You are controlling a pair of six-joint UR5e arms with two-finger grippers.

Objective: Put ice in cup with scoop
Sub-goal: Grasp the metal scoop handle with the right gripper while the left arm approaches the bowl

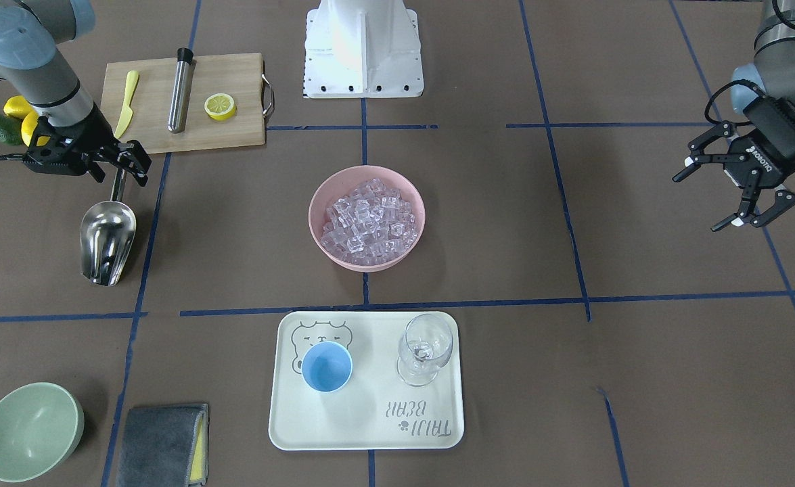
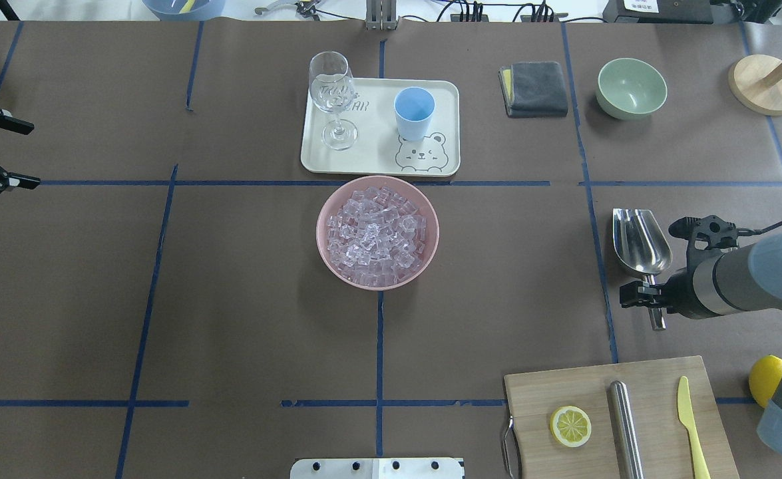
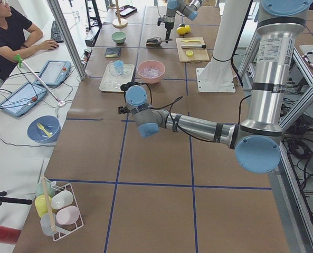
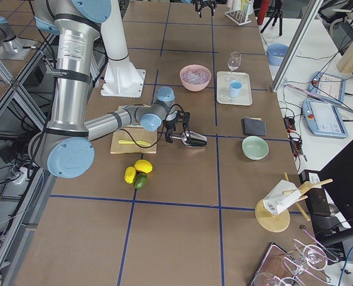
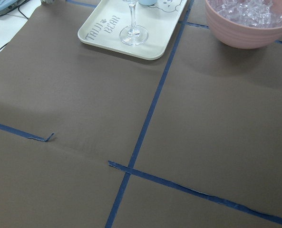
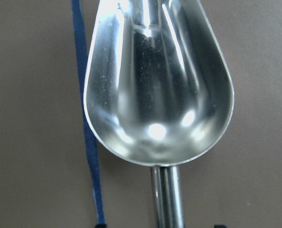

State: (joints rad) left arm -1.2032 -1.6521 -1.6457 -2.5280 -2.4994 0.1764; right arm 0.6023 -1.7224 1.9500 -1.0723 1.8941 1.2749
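Observation:
The steel scoop (image 1: 107,240) lies on the table on my right side, trough up and empty; it fills the right wrist view (image 6: 160,85) and shows overhead (image 2: 640,243). My right gripper (image 1: 120,177) is open, low over the scoop's thin handle (image 6: 167,199), one finger on each side. The ice (image 1: 369,220) fills a pink bowl (image 2: 424,206) at the table's centre. The light-blue cup (image 1: 327,366) stands empty on a cream tray (image 1: 370,433). My left gripper (image 1: 701,203) is open and empty, raised far off to the other side.
A clear stemmed glass (image 1: 425,348) stands on the tray beside the cup. A cutting board (image 1: 228,132) behind the scoop holds a lemon half, a yellow knife and a steel cylinder. Lemons and a lime (image 1: 5,125), a green bowl (image 1: 28,431) and a grey cloth (image 1: 164,445) lie around.

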